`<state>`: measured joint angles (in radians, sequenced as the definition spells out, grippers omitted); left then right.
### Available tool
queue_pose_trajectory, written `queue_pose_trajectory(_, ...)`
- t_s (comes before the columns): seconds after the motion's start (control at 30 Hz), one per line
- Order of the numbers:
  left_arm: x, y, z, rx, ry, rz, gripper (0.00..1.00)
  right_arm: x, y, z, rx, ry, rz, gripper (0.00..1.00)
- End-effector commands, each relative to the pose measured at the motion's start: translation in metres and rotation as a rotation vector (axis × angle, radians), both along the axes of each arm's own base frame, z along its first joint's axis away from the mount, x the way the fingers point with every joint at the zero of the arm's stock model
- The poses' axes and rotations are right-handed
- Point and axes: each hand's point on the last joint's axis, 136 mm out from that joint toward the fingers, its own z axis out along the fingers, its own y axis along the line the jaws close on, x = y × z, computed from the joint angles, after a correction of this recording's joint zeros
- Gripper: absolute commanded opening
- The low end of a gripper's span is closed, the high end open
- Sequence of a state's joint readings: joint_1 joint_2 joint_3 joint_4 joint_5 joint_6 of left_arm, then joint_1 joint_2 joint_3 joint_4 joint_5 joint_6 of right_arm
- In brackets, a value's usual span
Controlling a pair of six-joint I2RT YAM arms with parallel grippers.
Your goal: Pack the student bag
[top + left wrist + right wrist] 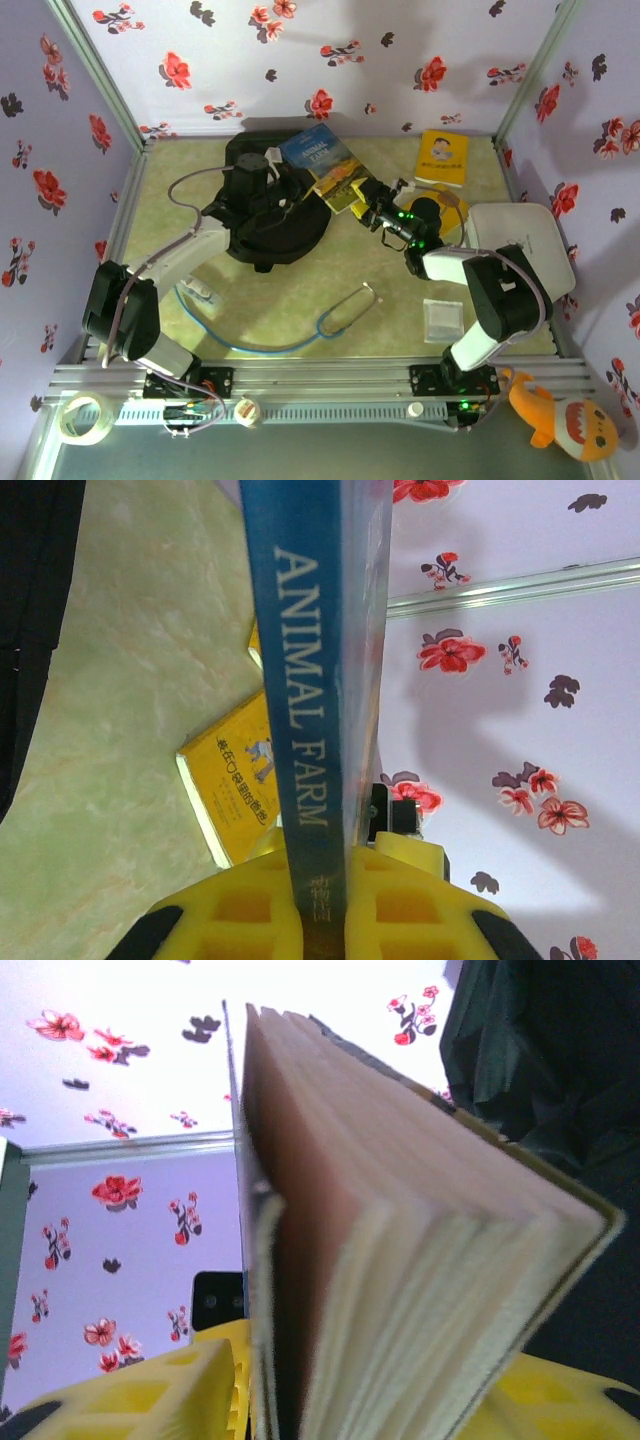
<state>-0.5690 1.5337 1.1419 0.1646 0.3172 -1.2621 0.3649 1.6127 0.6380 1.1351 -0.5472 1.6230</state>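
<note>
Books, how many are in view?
3: blue book at the bag, yellow book just right of it, second yellow book at the back right. The bag may hide more.

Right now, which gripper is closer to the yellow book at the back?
Right. Right gripper sits just left of the yellow book; left gripper is farther left, above the backpack.

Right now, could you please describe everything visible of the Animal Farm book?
The Animal Farm book is a paperback with a blue illustrated cover and white lettering on its blue spine. The left gripper is shut on its spine edge, holding it at the student bag's far right edge, left of the yellow books lying on the table.
</note>
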Motion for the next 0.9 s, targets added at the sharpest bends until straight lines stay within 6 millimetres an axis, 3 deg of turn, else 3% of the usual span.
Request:
queue_pose_trajectory(0.0, -0.002, 0.002, 0.038, -0.077, -0.096, -0.011, 0.0, 0.004, 0.001, 0.028, 0.025, -0.103, -0.012, 0.38)
queue_pose_trajectory(0.07, -0.002, 0.005, 0.035, -0.067, -0.09, -0.007, 0.0, 0.005, -0.001, 0.028, 0.006, -0.11, -0.021, 0.26)
queue_pose_trajectory(0.1, -0.003, 0.007, 0.032, -0.053, -0.087, -0.006, 0.06, 0.006, -0.002, 0.028, -0.009, -0.113, -0.026, 0.2)
queue_pose_trajectory(0.17, -0.004, 0.014, 0.024, -0.006, -0.085, -0.004, 0.28, 0.006, -0.005, 0.028, -0.048, -0.123, -0.036, 0.11)
queue_pose_trajectory(0.23, -0.009, 0.026, 0.006, 0.125, -0.079, -0.009, 0.51, 0.005, -0.01, 0.029, -0.101, -0.132, -0.049, 0.09)
queue_pose_trajectory(0.3, -0.015, 0.043, -0.015, 0.301, -0.072, -0.007, 0.65, 0.003, -0.015, 0.031, -0.157, -0.147, -0.061, 0.08)
queue_pose_trajectory(0.43, -0.029, 0.079, -0.041, 0.669, -0.099, -0.078, 0.83, -0.002, -0.029, 0.029, -0.297, -0.152, -0.092, 0.06)
queue_pose_trajectory(0.53, -0.039, 0.095, -0.046, 0.839, -0.135, -0.157, 0.92, -0.005, -0.04, 0.029, -0.404, -0.163, -0.115, 0.05)
queue_pose_trajectory(0.63, -0.045, 0.097, -0.044, 0.917, -0.2, -0.228, 1.0, -0.008, -0.051, 0.029, -0.498, -0.161, -0.142, 0.05)
queue_pose_trajectory(0.87, -0.063, 0.087, -0.062, 1.092, -0.319, -0.476, 0.96, -0.013, -0.07, 0.027, -0.617, -0.147, -0.189, 0.05)
